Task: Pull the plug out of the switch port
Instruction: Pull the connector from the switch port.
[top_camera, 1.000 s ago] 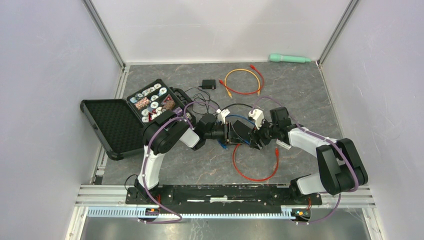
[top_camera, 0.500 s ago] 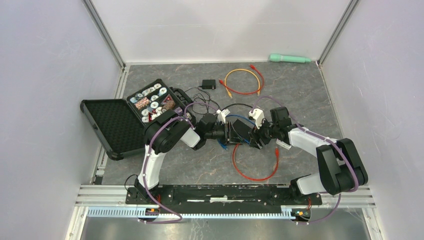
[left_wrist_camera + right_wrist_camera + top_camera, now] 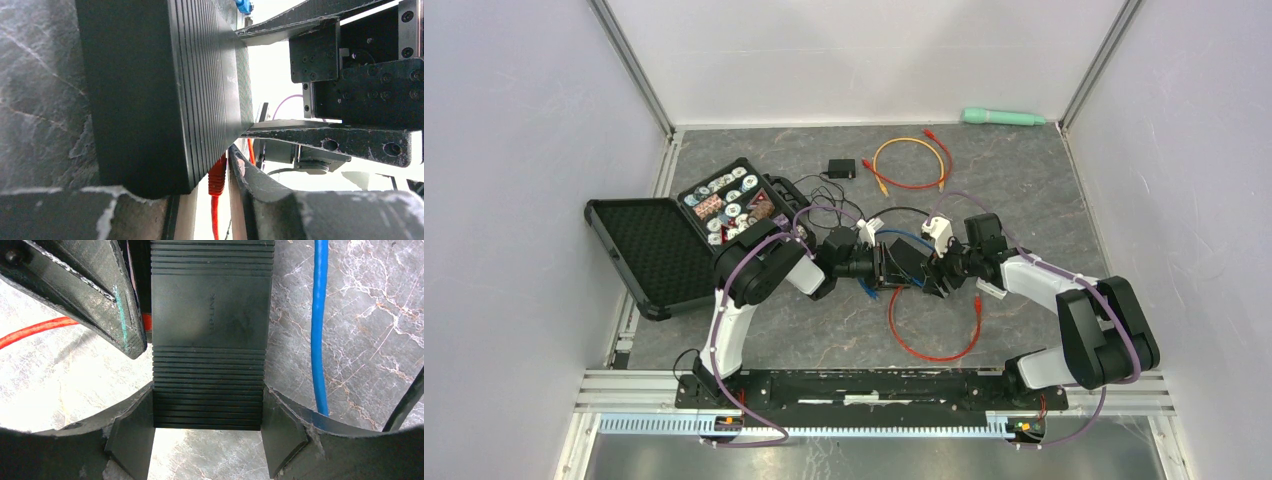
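Observation:
The black ribbed switch lies mid-table between both arms. My right gripper is shut on it: in the right wrist view its pads press the two sides of the switch, with the gripper at its near end. A red plug sits in a port on the switch. My left gripper is open and straddles the plug and that corner. One finger lies against the plug, and a gap shows on the plug's other side. The plug also shows in the right wrist view.
A red cable loops from the plug toward the near edge. A blue cable runs beside the switch. An open black case lies at left. An orange and red cable coil, a black adapter and a green tool lie at the back.

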### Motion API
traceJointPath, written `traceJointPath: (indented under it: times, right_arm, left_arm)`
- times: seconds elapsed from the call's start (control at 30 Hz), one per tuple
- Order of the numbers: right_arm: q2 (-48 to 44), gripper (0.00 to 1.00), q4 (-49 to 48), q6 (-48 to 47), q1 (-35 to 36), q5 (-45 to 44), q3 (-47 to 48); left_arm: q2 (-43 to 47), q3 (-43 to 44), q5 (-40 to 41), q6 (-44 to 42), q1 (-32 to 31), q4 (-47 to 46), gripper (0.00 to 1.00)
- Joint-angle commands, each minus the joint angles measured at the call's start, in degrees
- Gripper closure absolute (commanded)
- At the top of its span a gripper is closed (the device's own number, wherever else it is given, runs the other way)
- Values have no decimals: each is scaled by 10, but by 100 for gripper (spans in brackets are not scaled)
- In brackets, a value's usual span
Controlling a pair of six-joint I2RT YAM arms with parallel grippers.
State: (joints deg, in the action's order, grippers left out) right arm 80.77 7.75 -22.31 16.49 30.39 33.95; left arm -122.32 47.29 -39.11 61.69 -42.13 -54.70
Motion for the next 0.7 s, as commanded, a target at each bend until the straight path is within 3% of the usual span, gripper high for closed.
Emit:
traceJointPath:
  times: [0.0, 0.07, 0.23, 0.33, 0.67]
  right_arm:
    - [5, 100, -29, 3, -1, 24, 11]
    - [7, 100, -29, 4, -1, 25, 10]
    - [8, 100, -31, 5, -1, 17, 11]
    - [4, 100, -32, 7, -1, 11, 11]
    - [-3, 100, -100, 88, 0, -29, 11]
  left_arm:
    - [-6, 10, 7, 23, 4, -33, 67]
    - [-8, 12, 7, 24, 4, -33, 69]
    - [-18, 16, 1, 28, 4, -36, 90]
    - [-19, 15, 0, 32, 4, -36, 97]
    - [-14, 6, 11, 73, 2, -41, 98]
